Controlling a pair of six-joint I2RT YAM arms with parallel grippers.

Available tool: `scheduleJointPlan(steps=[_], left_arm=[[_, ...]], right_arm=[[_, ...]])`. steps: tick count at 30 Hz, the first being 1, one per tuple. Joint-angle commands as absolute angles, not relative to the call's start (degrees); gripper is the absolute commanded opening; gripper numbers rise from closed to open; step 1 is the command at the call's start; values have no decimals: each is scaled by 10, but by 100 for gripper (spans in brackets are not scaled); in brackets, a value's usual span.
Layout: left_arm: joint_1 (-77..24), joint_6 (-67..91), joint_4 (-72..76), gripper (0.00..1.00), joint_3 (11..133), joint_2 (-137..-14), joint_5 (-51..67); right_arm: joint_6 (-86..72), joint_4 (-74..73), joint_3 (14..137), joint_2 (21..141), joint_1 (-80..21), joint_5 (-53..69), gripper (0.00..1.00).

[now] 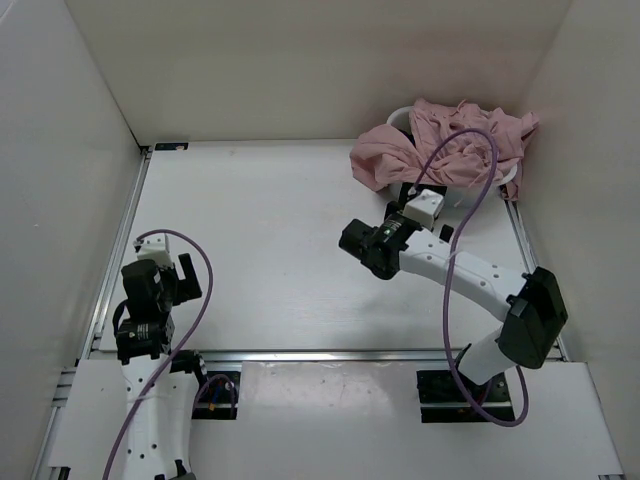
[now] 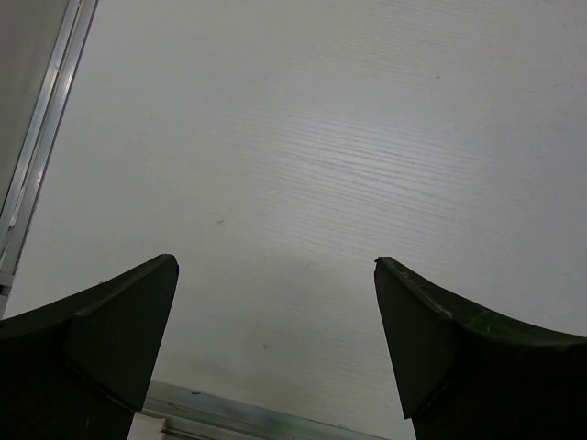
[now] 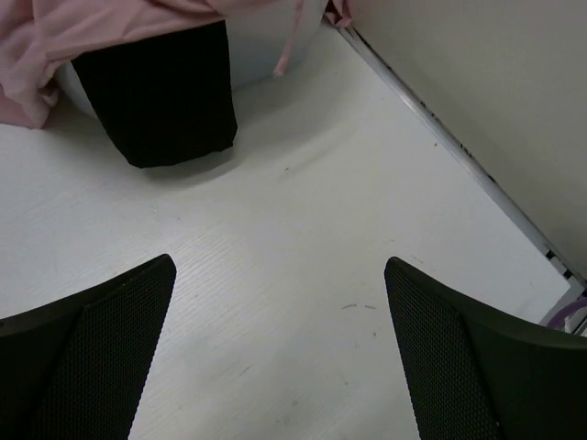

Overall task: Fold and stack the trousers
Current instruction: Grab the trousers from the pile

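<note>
**Both grippers wide open and empty; trousers heaped in the far-right corner**

The left gripper (image 2: 273, 266) hangs over the white table (image 2: 321, 137) with its jaws spread wide, holding and touching nothing. The right gripper (image 3: 280, 266) is equally wide and empty, near a white tub (image 3: 259, 46). The dusty-pink trousers (image 1: 450, 145) lie crumpled and unfolded in that tub, spilling over its rim (a thin pink drawstring (image 3: 292, 46) dangles down the side). A dark cloth (image 3: 165, 92) hangs from under them.

White arms (image 1: 455, 268), black joints, purple cables (image 1: 480, 190); jaws dark, perhaps mesh-textured.
</note>
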State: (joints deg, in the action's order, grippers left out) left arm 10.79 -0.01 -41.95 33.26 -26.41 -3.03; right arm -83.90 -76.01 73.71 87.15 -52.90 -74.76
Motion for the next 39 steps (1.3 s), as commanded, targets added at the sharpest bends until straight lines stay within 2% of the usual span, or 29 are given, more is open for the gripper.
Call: scheduleJointPlan(steps=[1,4,5,6,7,8,9,10,11,12,14,15,18,21,25,27,29,30,32,33,38,39], left_arm=[[112,0,-425,100,357,-277,-9],[112,0,-425,100,393,-299,4],[112,0,-420,100,420,-308,4],[112,0,-415,100,435,-319,10],[112,0,-415,100,449,-331,23],[112,0,-415,100,472,-352,59],[112,0,-415,100,480,-361,82],[112,0,-415,100,488,-371,102],[112,0,-415,100,496,-391,130],[112,0,-415,100,507,-402,140],[112,0,-415,100,518,-426,149],[112,0,-415,100,524,-448,155],[118,0,-409,100,532,-468,173],[123,0,-409,100,513,-468,185],[134,0,-409,100,507,-473,172],[134,0,-409,100,513,-478,167],[134,0,-409,100,513,-478,167],[134,0,-409,100,513,-478,167],[134,0,-409,100,513,-473,167],[134,0,-409,100,513,-473,167],[134,0,-409,100,508,-438,157],[134,0,-409,100,508,-432,151]], right_arm=[[-750,-818,780,829,-533,-808,99],[-565,-621,729,725,-533,-855,99],[-516,-443,698,690,-513,-884,99],[-415,-292,664,623,-485,-847,99],[-197,-168,631,597,-441,-736,99],[-166,-105,611,583,-346,-619,99],[-165,-78,620,596,-301,-538,99],[-174,-105,653,620,-257,-427,99],[-174,-145,755,654,-179,-386,99],[-174,-241,816,740,-144,-345,99],[-144,-332,946,839,-79,-298,99],[-131,-408,1079,937,-68,-274,99],[-98,-480,1281,1094,-47,-230,99],[-122,-446,1282,1154,-21,-136,99],[-175,-396,1252,1200,2,-98,99],[-175,-417,1269,1217,2,-111,94],[-175,-449,1288,1230,-4,-133,83],[-180,-449,1288,1230,-4,-133,58],[-180,-463,1280,1212,-4,-133,23],[-180,-463,1270,1202,-9,-133,1],[-164,-463,1242,1101,-52,-133,0],[-157,-463,1252,1085,-94,-133,0]])
